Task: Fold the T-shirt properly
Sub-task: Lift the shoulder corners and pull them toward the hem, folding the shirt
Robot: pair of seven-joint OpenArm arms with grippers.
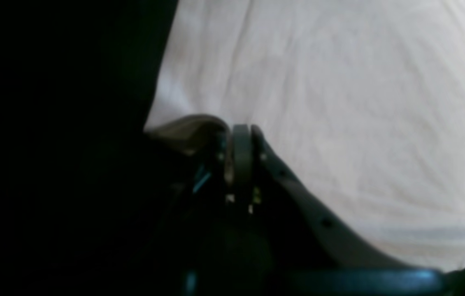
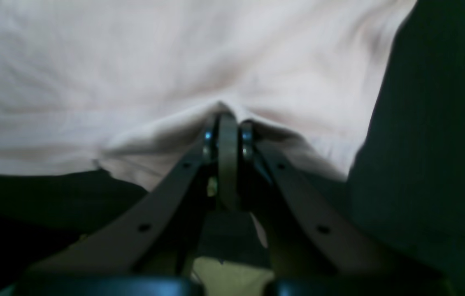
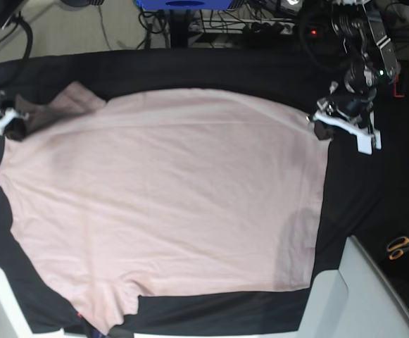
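Note:
The pale pink T-shirt [image 3: 169, 197] lies spread nearly flat on the black tablecloth [image 3: 373, 197], with one sleeve at the near left. My left gripper [image 3: 322, 129] is at the shirt's far right corner. In the left wrist view its fingers [image 1: 241, 131] are shut on the edge of the cloth [image 1: 339, 102]. My right gripper [image 3: 15, 128] is at the far left corner. The right wrist view shows it [image 2: 227, 119] shut on a pinched ridge of fabric [image 2: 133, 61], which puckers toward the fingertips. A dark fold of the shirt rises beside that gripper.
Orange-handled scissors [image 3: 401, 246] lie on the cloth at the right edge. A pale grey panel [image 3: 352, 296] juts in at the near right corner. Cables and equipment [image 3: 260, 24] crowd the floor behind the table's far edge.

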